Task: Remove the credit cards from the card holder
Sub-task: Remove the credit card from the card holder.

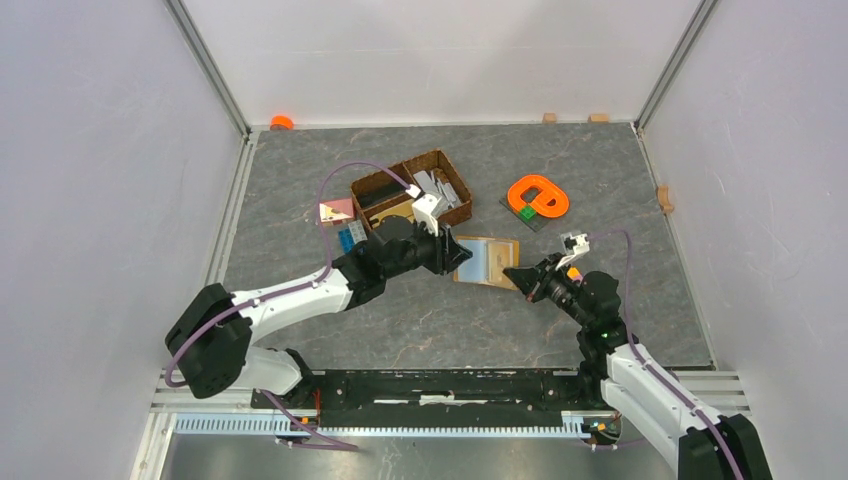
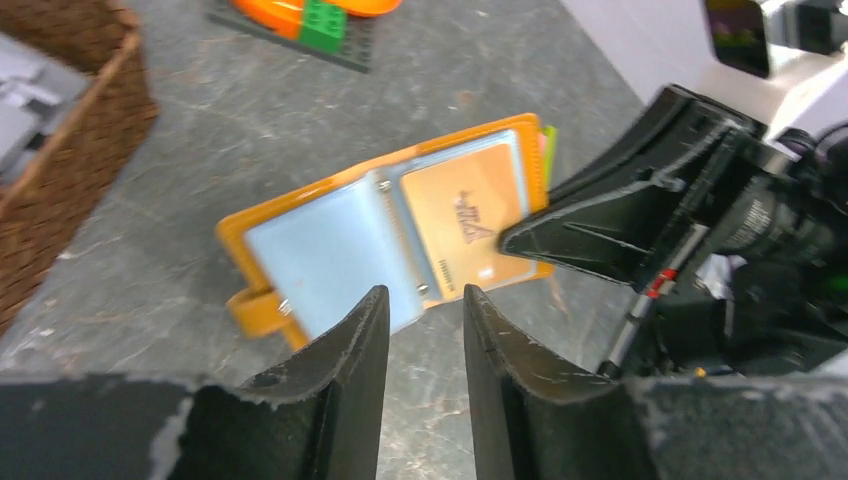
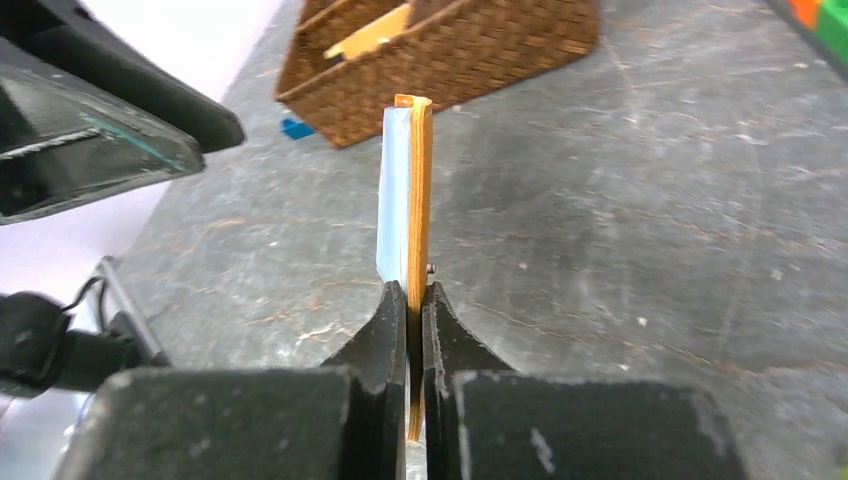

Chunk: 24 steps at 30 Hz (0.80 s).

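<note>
Now hold firm with the right gripper (image 3: 410, 290), fingers pressed together on the edge of the card holder (image 2: 400, 240) turned away from the basket (image 1: 455, 165), to keep it steady in the air. Bring the left gripper (image 2: 418, 295), fingers partly apart and clamping nothing visible, from the basket side onto the tan card (image 2: 470, 215). Aim for an exposed edge of that card rather than the blue leaf or the metal studs at the spine. Pinch the card alone and draw it out flat and slow along its pocket, not upward. Watch for the whole holder shifting or folding shut; probably best to ease off and re-seat at the first sign. Clearest from the left wrist: both open leaves, blue one nearer the basket, and thin green and pink toy block edges (image 2: 548, 140) peeking out behind the end away from the basket. Only from the right wrist: proof of the pinch, orange cover and blue leaf seen edge-on between closed fingers. Only from above: the full layout, with the holder held up in the air just on the arms' side of the basket.
</note>
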{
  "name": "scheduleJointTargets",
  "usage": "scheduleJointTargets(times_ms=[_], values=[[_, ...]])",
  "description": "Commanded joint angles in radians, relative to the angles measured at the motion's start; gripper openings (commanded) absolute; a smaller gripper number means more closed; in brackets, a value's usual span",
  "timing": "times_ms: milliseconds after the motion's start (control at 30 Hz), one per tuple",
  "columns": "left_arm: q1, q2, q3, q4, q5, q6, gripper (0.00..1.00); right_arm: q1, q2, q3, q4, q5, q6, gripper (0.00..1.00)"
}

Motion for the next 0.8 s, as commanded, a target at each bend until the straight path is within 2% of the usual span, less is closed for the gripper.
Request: scheduleJointTargets(times_ms=[0, 133, 367, 567, 767], values=[[-0.004, -0.002, 0.009, 0.103, 0.199, -0.037, 0.38, -0.026, 0.002, 0.006, 0.212, -0.186, 0.060, 0.00], [-0.004, 0.004, -0.029, 0.158, 0.290, -0.068, 0.36, -0.044, 0.030, -0.037, 0.393, -0.296, 0.157, 0.00], [-0.002, 0.044, -0.024, 0.157, 0.274, -0.104, 0.32, -0.046, 0.116, -0.070, 0.641, -0.391, 0.281, 0.00], [0.033, 0.071, -0.057, 0.227, 0.282, -0.168, 0.33, -0.045, 0.123, -0.103, 0.671, -0.388, 0.296, 0.00], [0.050, 0.097, -0.072, 0.356, 0.407, -0.229, 0.34, -0.046, 0.117, -0.105, 0.672, -0.385, 0.302, 0.00]])
